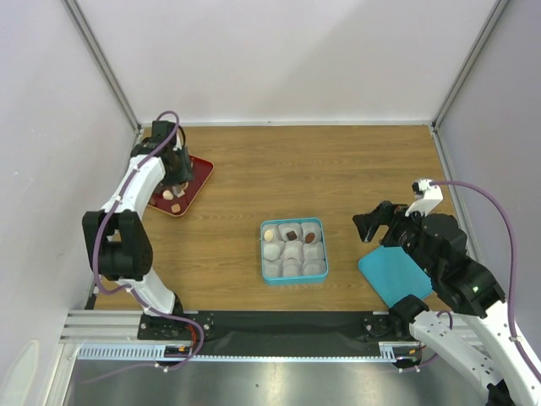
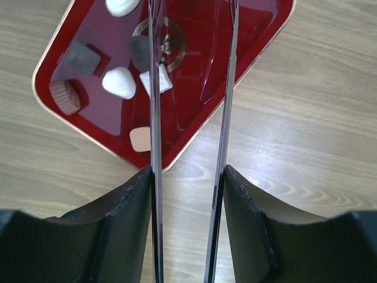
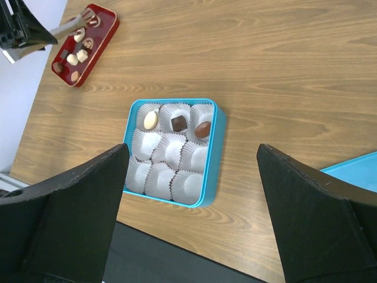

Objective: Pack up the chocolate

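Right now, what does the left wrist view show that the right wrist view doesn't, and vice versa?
Only left wrist: close detail, with the left fingers pressing the tongs and the gold emblem in the red tray. Only right wrist: the blue box of nine paper cups, three packed chocolates in its far row, a blue lid corner, and the right fingers spread wide. Both: the red tray, its loose chocolates, the tongs, the wooden table.

No word, number or brand could be read anywhere. The red tray (image 2: 253,29) at the far left bore a round gold emblem (image 2: 177,44) on its floor, partly behind the tongs (image 2: 154,118). Any lettering in it was too blurred to make out.
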Controlling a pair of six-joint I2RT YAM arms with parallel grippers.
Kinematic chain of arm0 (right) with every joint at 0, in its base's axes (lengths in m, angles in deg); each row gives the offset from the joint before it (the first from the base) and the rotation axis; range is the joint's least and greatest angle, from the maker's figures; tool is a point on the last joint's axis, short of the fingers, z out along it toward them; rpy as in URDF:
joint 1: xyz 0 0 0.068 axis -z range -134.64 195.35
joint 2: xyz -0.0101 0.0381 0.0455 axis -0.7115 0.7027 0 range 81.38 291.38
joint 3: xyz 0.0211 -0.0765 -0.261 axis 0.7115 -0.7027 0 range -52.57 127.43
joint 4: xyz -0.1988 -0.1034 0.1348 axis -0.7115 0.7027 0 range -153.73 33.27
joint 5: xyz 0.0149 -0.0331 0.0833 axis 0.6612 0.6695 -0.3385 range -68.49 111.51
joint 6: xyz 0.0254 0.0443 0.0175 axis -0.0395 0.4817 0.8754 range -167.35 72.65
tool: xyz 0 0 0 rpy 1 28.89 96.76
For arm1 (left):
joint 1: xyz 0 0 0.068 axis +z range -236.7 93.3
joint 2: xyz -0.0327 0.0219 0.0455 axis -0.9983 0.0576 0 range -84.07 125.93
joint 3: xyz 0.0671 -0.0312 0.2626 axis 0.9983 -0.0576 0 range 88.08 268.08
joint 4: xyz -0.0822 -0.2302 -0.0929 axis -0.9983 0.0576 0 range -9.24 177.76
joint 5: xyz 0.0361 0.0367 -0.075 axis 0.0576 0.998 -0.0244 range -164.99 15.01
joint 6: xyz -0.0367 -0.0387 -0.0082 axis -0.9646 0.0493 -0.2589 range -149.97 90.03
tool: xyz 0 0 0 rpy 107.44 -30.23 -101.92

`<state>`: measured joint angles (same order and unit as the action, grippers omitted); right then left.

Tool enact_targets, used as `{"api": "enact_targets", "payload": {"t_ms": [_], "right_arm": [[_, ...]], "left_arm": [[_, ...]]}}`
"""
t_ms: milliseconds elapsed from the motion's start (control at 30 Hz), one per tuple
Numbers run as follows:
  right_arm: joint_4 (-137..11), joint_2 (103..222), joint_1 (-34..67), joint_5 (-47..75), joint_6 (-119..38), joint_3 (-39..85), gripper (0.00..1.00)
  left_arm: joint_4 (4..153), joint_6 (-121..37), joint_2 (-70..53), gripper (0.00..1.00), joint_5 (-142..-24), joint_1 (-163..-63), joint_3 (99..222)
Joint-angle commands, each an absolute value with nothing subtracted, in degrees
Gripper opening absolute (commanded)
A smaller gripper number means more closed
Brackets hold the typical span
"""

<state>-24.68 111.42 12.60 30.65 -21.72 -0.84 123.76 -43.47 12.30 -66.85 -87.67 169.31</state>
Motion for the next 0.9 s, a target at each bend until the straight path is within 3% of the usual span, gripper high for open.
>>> {"api": "enact_targets", "payload": {"t_ms": [0,867], "right_arm": [[-27.3,111.9,12.7,30.8,-22.9,-1.2,0.96],[-27.8,113.1,12.8,32.3,-23.9,-1.2,0.97]], "left_arm": [[120.0,-43.7,13.5,0.54,-68.0,-87.3,171.5],[119.4,-40.6,19.6,0.51,-64.8,-87.2,174.1]]}}
